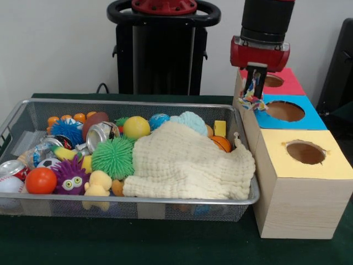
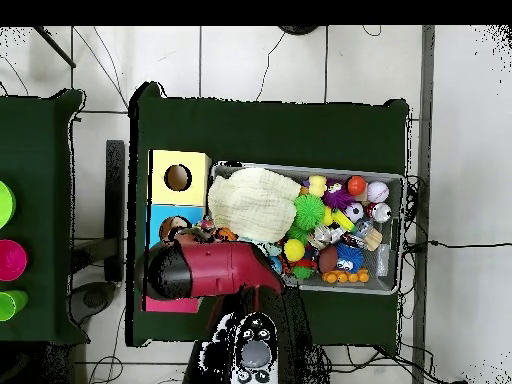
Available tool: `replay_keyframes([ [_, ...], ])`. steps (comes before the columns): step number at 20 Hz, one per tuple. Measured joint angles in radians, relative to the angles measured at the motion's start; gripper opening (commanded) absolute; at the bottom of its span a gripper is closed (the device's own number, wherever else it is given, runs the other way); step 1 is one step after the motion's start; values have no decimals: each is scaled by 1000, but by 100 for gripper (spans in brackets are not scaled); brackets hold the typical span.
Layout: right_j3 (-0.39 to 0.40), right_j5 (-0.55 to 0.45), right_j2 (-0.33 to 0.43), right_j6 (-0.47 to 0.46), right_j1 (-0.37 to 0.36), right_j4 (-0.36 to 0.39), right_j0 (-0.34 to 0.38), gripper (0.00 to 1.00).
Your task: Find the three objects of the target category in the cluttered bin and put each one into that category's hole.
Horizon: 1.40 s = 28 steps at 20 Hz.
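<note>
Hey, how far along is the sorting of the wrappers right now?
Done: nothing can be confirmed; the insides of the boxes are hidden. In hand: the gripper holds a crinkly wrapper by the boxes, near the blue box; it is not dropped yet. Left: releasing it into a hole, then searching the bin, where a cream cloth covers much of the clutter; no other wrapper shows clearly.

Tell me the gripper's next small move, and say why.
Probably shift slightly toward the blue box's hole and lower. The gripper is shut on a crinkly wrapper that hangs at the blue box's edge beside the red box, not yet over an opening.
</note>
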State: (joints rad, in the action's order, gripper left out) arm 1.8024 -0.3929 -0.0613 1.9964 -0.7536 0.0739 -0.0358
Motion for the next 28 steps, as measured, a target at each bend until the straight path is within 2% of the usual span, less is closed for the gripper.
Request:
replay_keyframes([
  [9, -114, 0, -66, 0, 79, -103, -86, 0],
  [15, -167, 0, -93, 0, 117, -154, -106, 0],
  [28, -208, -1, -149, 0, 164, -221, -150, 0],
])
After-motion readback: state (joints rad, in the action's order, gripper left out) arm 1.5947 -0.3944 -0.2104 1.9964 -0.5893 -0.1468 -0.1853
